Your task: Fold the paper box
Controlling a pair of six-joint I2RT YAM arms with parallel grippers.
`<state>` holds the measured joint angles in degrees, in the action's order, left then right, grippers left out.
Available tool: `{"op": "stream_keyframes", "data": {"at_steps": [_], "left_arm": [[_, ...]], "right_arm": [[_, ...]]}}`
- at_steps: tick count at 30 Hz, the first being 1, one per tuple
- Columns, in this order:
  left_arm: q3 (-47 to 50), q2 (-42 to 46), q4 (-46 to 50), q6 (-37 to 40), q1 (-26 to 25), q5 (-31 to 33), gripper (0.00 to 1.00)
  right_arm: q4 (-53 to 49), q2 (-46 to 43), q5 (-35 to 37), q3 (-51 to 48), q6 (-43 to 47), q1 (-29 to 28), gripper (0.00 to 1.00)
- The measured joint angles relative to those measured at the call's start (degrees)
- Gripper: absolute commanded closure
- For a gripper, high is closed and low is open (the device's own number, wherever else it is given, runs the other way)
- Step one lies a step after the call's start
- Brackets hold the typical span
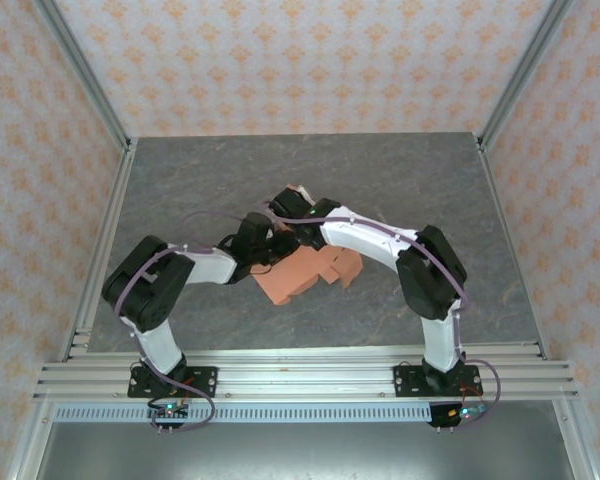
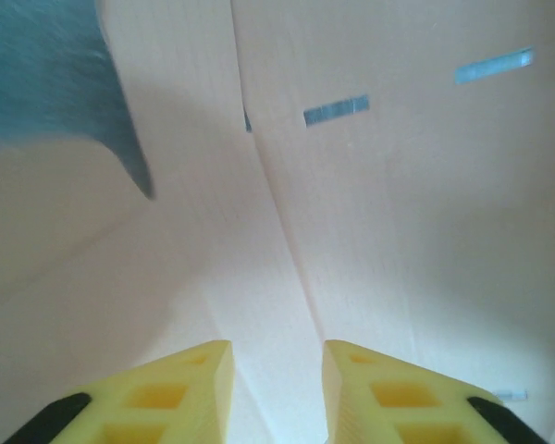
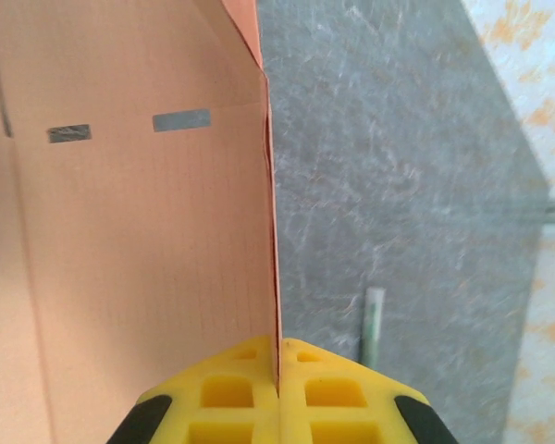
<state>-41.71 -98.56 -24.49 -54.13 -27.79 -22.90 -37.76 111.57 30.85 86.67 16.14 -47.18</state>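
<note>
The paper box (image 1: pixel 305 272) is salmon-orange card, partly folded, lying at the middle of the grey table between both arms. In the right wrist view one panel of the paper box (image 3: pixel 139 250) stands edge-on, and my right gripper (image 3: pixel 279 356) is shut on that panel's edge. Two narrow slots pierce the card further up. In the left wrist view the paper box (image 2: pixel 398 231) lies close under my left gripper (image 2: pixel 277 356). It is open, its yellow fingers apart over a crease, gripping nothing. From above, the left gripper (image 1: pixel 272 246) and right gripper (image 1: pixel 298 212) meet at the box's far side.
A small pale green-and-white stick (image 3: pixel 374 324) lies on the grey table (image 1: pixel 410 180) right of the held panel. Aluminium rails (image 1: pixel 300 372) cross the near edge by the arm bases. Patterned walls (image 1: pixel 300 60) enclose the back and both sides.
</note>
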Motion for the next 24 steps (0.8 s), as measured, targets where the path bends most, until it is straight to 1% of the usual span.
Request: {"op": "stream_keyframes", "data": {"at_steps": [4, 8, 10, 14, 17, 24], "left_arm": [[2.9, 5.6, 3.5, 3.4, 4.8, 0.7, 0.62], [4.4, 10.3, 6.5, 7.6, 10.1, 0.7, 0.57], [4.2, 12.2, 7.9, 9.2, 11.4, 0.3, 0.57], [0.9, 13.9, 12.9, 13.3, 11.8, -2.4, 0.55], [-2.4, 14.0, 16.3, 17.7, 11.8, -3.6, 0.48], [-3.7, 14.0, 17.9, 30.6, 11.6, -5.9, 0.43]], "right_arm": [[6.9, -2.5, 0.1, -5.0, 9.2, 0.6, 1.00], [12.4, -6.7, -5.2, -8.5, 16.5, 2.3, 1.00], [13.9, -9.0, -8.6, -9.7, 19.2, 3.5, 1.00], [14.9, -11.9, -15.1, -9.7, 22.7, 5.8, 1.00], [14.7, -12.9, -20.0, -9.7, 24.0, 7.7, 1.00], [9.1, -13.1, -31.7, -7.0, 24.4, 13.1, 1.00]]}}
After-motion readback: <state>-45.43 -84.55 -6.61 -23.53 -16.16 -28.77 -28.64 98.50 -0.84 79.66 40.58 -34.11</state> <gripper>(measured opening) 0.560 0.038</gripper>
